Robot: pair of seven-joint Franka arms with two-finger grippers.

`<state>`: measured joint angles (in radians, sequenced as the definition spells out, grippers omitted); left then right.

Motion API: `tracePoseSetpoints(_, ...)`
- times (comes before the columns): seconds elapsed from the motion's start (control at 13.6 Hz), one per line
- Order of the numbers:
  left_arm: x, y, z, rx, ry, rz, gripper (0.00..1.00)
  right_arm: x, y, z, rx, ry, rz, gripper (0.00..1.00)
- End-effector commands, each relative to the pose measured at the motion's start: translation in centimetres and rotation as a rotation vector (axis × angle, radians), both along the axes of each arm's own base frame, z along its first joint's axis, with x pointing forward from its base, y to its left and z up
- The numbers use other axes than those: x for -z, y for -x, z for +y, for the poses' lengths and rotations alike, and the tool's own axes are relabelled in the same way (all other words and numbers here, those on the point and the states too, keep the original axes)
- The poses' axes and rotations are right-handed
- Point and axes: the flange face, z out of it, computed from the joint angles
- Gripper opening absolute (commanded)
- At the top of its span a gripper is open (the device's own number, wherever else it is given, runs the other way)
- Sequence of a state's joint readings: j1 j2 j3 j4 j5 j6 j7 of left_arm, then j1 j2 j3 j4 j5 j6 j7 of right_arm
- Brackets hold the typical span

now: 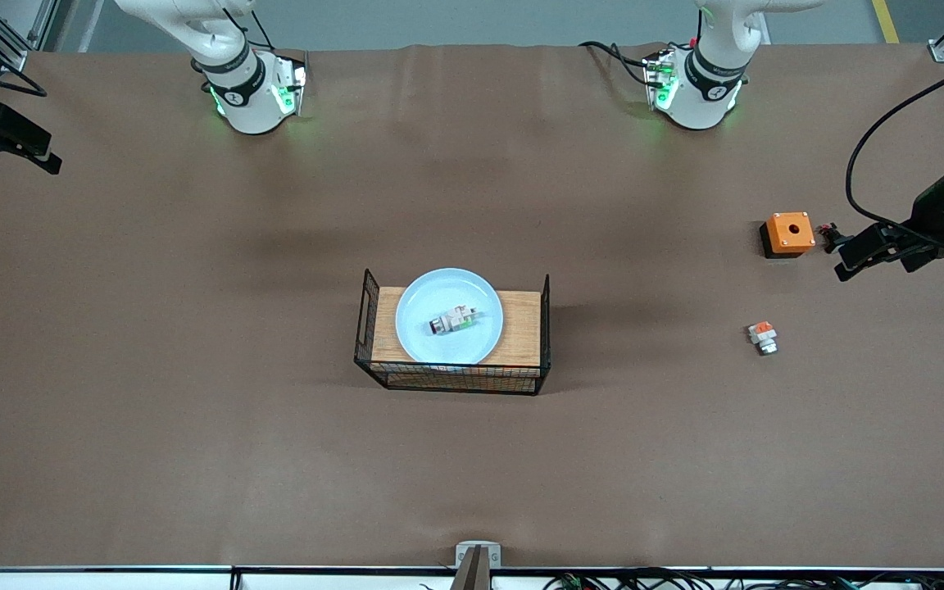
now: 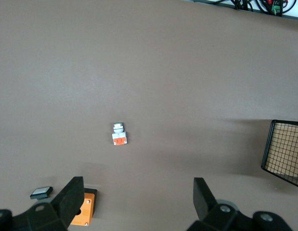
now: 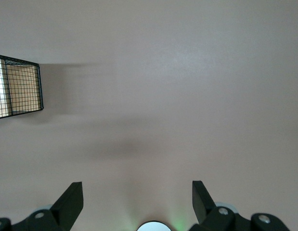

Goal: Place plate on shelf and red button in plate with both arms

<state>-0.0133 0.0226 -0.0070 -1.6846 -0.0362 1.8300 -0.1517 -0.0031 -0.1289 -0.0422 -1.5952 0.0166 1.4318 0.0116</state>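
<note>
i see the plate [image 1: 449, 315] on the wooden-topped rack [image 1: 521, 328] mid-surface, the red button [image 1: 452, 320] lying loose in it. both arms wait: left claw [image 2: 136, 192] and right claw [image 3: 137, 195] gape wide, holding nothing. my worry: any knock to the rack could roll the button off the shallow rim.

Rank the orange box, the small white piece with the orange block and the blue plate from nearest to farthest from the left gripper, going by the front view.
From the left gripper, open over the left arm's end of the table:
1. Orange box, right beside it.
2. Small white piece, nearer the front camera than the box.
3. Plate, on the rack mid-table.
</note>
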Motion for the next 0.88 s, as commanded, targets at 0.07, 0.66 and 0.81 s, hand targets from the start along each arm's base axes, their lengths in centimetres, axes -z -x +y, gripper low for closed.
tracePoseSetpoints(0.07, -0.5, 0.2, 0.6, 0.007, -0.018, -0.017, 1.0, -0.2, 0.8, 0.0, -0.013, 0.005, -0.01, 1.0)
tracePoseSetpoints(0.66, -4.8, 3.4, 0.8, 0.006, -0.016, -0.033, 1.0, -0.2, 0.9, 0.0, -0.012, 0.003, -0.004, 1.0)
tracePoseSetpoints(0.81, -5.5, 3.7, 0.5, 0.006, -0.014, -0.04, 1.0, -0.2, 0.9, 0.0, -0.012, 0.003, -0.002, 1.0)
